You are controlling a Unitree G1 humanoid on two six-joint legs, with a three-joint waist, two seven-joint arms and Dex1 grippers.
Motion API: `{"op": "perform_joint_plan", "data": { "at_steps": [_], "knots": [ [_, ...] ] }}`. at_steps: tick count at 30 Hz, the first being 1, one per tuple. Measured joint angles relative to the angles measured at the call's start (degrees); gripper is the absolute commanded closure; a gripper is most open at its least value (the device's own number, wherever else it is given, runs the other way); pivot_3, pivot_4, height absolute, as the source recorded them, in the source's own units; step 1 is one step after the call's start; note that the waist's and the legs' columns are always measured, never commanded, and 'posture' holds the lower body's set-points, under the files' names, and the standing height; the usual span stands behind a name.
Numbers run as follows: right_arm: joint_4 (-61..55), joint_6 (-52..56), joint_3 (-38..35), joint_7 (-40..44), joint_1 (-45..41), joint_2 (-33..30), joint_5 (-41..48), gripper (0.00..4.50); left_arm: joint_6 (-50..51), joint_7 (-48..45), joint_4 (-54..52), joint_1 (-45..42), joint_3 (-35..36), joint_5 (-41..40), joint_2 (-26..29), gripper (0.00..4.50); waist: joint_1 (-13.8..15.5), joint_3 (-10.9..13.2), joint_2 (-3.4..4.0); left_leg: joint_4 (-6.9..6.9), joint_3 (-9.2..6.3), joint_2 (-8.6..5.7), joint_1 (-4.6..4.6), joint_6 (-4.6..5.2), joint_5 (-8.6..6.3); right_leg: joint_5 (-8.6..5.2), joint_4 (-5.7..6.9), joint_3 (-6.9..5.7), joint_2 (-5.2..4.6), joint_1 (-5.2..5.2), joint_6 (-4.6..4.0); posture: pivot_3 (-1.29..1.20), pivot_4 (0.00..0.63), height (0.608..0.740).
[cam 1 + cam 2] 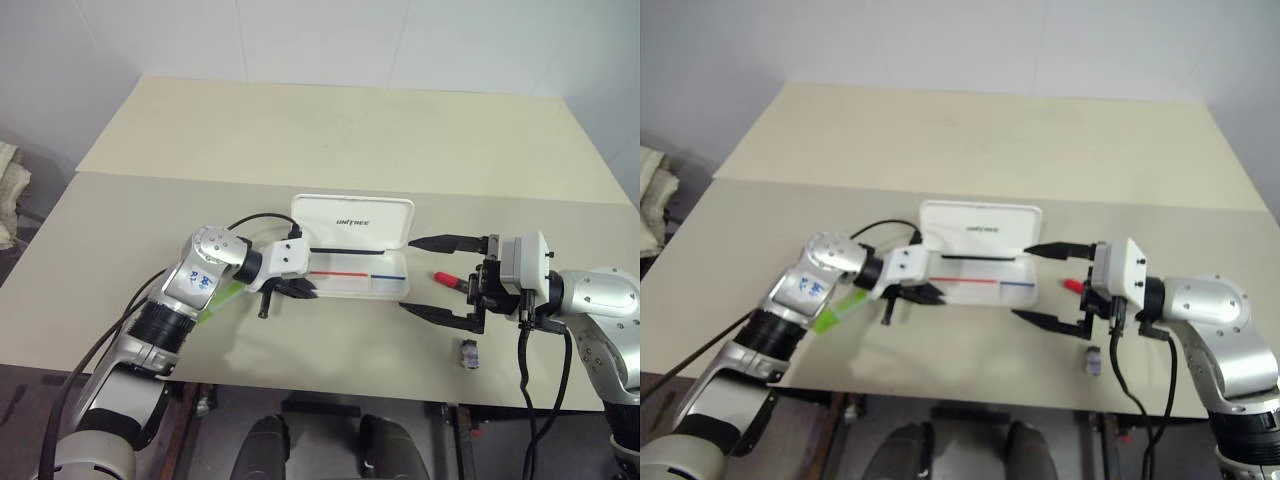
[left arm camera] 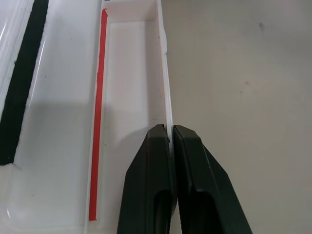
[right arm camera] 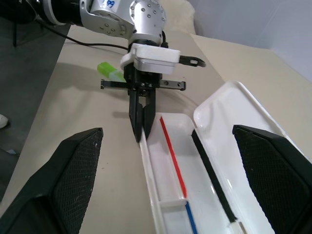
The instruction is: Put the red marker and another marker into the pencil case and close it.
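White walls are seen behind a beige worktop (image 1: 330,140) crossed by a seam. Near the middle the case (image 1: 360,272) lies open, its lid (image 1: 352,221) raised at the far side; red and blue stripes are seen in the tray, with no marker in it. The left jaws (image 3: 141,127) are pinched shut on the tray's near wall at its left end. The green marker (image 1: 222,298) lies left of the case, partly under the left arm. The red marker (image 1: 447,279) lies right of the case, between the right jaws (image 1: 434,277), which are spread wide. A small dark block (image 1: 468,353) lies near the front edge.
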Motion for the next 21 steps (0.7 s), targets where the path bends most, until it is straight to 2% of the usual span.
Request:
{"op": "perform_joint_plan", "data": {
  "at_steps": [11,17,21],
  "knots": [
    [-0.01,0.87,0.04,-0.02,0.15,0.02,0.10,0.00,4.22,0.32,-7.83,4.72,0.29,-0.46,1.76,4.49,-0.01,0.00,0.00,0.05,0.00,0.02,0.06,0.16,-0.09,-0.01,0.00,0.09,0.02,-0.01,-0.03,0.00,0.150,0.740],
    [-0.01,0.87,0.18,-0.05,0.18,0.39,0.08,0.00,6.75,0.73,-8.71,5.79,0.24,-1.65,1.35,2.72,0.04,0.00,0.00,0.11,0.03,0.01,0.07,0.18,-0.10,-0.01,0.02,0.12,0.01,0.00,-0.02,0.00,0.150,0.740],
    [-0.01,0.85,0.48,-0.05,0.16,0.70,0.05,0.00,8.29,2.31,-8.42,6.02,0.37,-3.35,-1.09,1.33,0.53,0.00,0.00,0.26,-0.06,0.00,0.05,0.20,-0.09,0.06,0.09,0.12,0.02,0.04,-0.06,0.00,0.150,0.740]
  ]
}}
